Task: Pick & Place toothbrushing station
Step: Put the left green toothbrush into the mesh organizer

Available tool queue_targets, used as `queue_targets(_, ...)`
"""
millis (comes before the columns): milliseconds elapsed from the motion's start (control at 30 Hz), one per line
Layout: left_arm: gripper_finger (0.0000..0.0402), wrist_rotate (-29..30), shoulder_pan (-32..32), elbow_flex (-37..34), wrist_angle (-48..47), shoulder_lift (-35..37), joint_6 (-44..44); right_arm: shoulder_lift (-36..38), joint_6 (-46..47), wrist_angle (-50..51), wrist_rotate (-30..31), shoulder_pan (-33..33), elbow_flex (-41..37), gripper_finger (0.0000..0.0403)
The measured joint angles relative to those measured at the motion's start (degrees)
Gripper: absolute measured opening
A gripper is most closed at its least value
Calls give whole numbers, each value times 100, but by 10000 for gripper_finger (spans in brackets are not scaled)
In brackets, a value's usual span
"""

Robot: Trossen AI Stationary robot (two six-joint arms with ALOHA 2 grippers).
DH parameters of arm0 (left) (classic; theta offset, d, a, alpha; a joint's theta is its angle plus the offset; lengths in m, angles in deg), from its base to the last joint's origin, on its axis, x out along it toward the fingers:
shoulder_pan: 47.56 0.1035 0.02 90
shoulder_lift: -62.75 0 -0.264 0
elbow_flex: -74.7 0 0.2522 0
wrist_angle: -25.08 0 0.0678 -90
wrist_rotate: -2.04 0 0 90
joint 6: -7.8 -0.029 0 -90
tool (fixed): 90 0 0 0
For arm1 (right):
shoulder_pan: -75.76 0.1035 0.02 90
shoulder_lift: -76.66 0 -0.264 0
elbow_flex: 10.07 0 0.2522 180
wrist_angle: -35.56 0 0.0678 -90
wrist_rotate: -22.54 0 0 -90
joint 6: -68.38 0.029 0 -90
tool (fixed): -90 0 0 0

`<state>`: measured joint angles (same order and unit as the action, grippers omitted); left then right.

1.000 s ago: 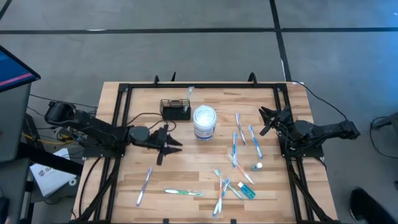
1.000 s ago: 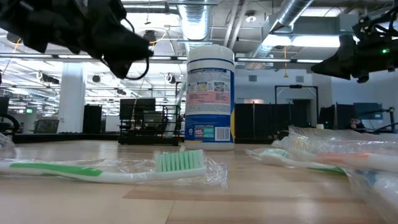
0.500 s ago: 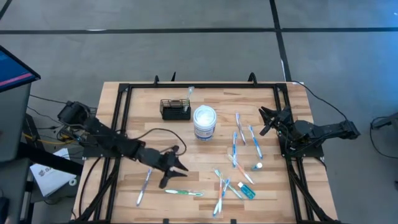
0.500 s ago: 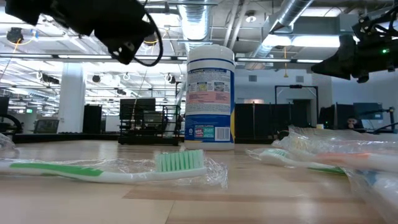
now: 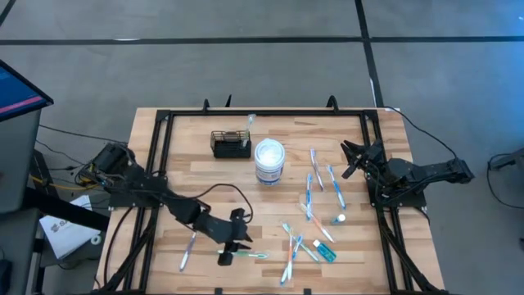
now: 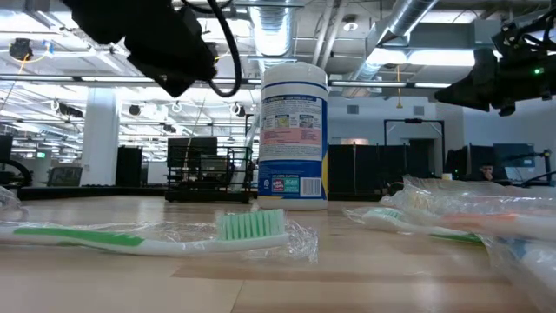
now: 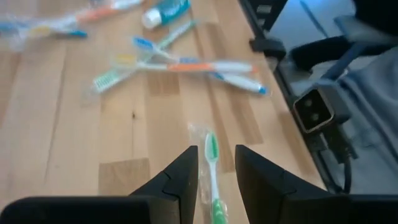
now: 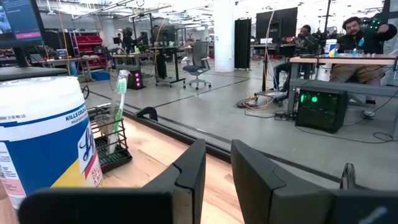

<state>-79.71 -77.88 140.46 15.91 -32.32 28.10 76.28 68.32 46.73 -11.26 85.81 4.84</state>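
The left gripper (image 5: pixel 232 248) hangs low over the near part of the pale wooden slatted table (image 5: pixel 180 164), its two dark fingers (image 7: pixel 180 177) parted by a narrow gap and holding nothing. Directly beneath and just ahead of it lies a green-handled toothbrush in a clear plastic wrapper (image 7: pixel 212 163), running lengthwise between the fingertips without being pinched; in the low view the same brush (image 6: pixel 156 235) lies flat on the boards under the dark bulk of the arm. Farther ahead of this gripper is a loose scatter of wrapped blue and orange toothbrushes (image 7: pixel 180 62) and a small teal toothpaste tube (image 7: pixel 166 11). Off to its side, toward the arm's base, a blue-handled wrapped toothbrush (image 5: pixel 188 246) lies alone. The toothbrushing station, a small black wire-mesh rectangular rack (image 5: pixel 230 144), stands well away from the left gripper at the far side of the table, upright and with a single toothbrush standing in it; just beside it stands a round white lidded tub with a blue printed label (image 5: pixel 269 162). The right gripper (image 5: pixel 354 157) waits raised at the table's right edge, its fingers (image 8: pixel 189 171) slightly apart and empty; from it the white tub is near and off to one side, with the wire rack (image 8: pixel 112 140) just past the tub, well clear of the fingertips.
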Motion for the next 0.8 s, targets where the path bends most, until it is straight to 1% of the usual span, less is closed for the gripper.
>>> queue_targets(167,101,-228,0,166,-32,-285,15,-2,5,4,0,0,0,69)
queue_targets(400,101,-409,26,176,-44,-588,304,-2,7,6,0,0,0,69)
queue_targets(633,102,-409,34,176,7,-859,313,-2,7,6,0,0,0,69)
queue_targets(800,102,-409,100,176,99,-895,420,-2,7,7,0,0,0,69)
